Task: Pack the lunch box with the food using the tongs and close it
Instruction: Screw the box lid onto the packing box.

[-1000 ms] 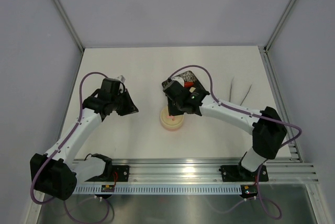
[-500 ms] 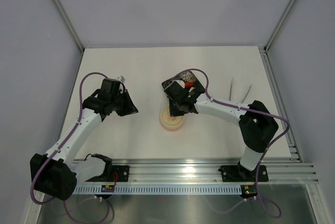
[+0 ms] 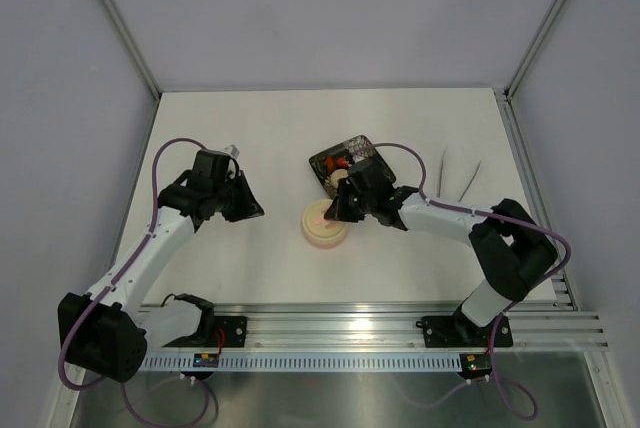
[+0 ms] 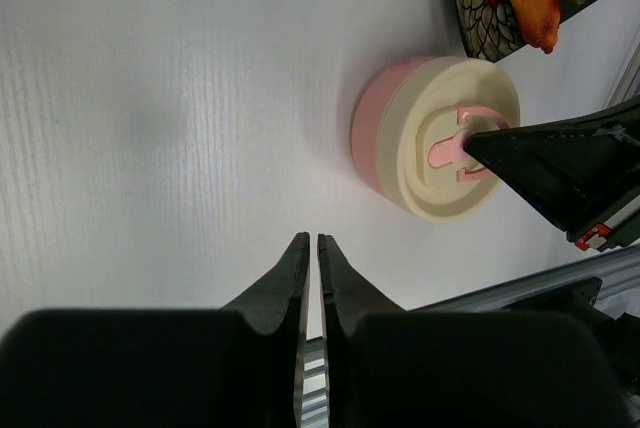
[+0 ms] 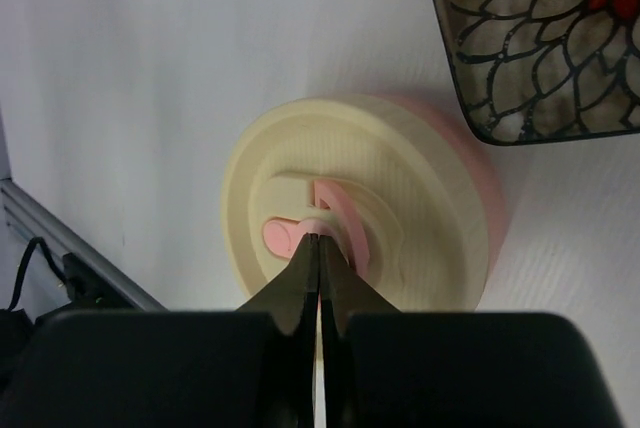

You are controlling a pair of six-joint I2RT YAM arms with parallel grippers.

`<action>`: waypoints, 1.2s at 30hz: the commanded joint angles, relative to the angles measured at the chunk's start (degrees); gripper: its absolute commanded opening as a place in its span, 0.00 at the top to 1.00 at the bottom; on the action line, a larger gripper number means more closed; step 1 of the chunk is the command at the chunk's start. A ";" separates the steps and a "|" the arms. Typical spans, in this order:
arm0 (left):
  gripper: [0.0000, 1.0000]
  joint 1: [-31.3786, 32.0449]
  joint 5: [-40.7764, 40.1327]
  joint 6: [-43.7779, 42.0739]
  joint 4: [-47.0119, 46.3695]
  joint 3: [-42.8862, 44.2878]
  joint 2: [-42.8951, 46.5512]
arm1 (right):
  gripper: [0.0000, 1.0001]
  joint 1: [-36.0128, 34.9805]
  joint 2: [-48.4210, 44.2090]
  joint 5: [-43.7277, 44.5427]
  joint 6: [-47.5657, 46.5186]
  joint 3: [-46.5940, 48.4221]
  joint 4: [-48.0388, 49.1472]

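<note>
So the right gripper (image 5: 319, 240), fingers pressed together, touches the pink mark on the lid (image 5: 420, 178) of the lunch box (image 4: 375, 133), with the left gripper (image 4: 309, 248) squeezed shut too, empty, at its 9 o'clock.

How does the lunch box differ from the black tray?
The lunch box is round and cream with pink; the tray is square and black with a leaf pattern. The lunch box has its lid on; the tray is open, with food in it. The right pincer points at the lid, not the tray. Both stand on the table.
</note>
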State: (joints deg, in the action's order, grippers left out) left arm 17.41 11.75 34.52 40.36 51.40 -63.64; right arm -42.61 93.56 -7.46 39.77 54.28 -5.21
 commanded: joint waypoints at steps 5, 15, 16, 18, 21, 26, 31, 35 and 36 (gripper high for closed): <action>0.91 -0.36 0.82 -0.77 -1.78 0.99 0.27 | 1.00 1.74 3.56 -7.74 3.65 -9.98 12.94; 0.91 -0.36 1.35 -0.95 -1.86 0.90 0.53 | 1.00 1.83 3.82 -7.39 4.97 -11.48 14.18; 0.91 -0.36 1.35 -0.95 -1.86 0.90 0.62 | 1.00 1.92 3.82 -7.39 5.14 -11.83 14.44; 0.91 -0.27 1.35 -1.04 -1.86 0.81 0.71 | 1.00 2.09 3.91 -7.91 6.02 -12.44 15.75; 0.91 -0.36 1.52 -1.21 -1.86 0.72 0.88 | 1.00 3.06 4.17 -9.93 7.69 -14.20 19.26; 0.91 -0.36 1.87 -1.30 -2.04 0.63 1.41 | 1.00 4.02 5.23 -11.43 9.45 -15.69 21.38; 0.91 -0.27 1.96 -1.30 -1.95 0.55 2.02 | 1.00 4.90 7.07 -12.75 12.00 -17.19 24.63; 0.91 -0.36 2.05 -1.48 -1.95 0.55 2.38 | 1.00 5.17 8.57 -14.16 14.10 -18.07 26.92; 0.91 -0.27 2.05 -1.48 -1.86 0.46 2.55 | 1.00 5.26 9.01 -14.24 14.37 -18.24 27.79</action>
State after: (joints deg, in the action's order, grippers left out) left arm 17.37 12.27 34.26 40.25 51.40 -62.67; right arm -37.41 98.08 -22.96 54.57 39.44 30.48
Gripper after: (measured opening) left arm 0.089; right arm 0.009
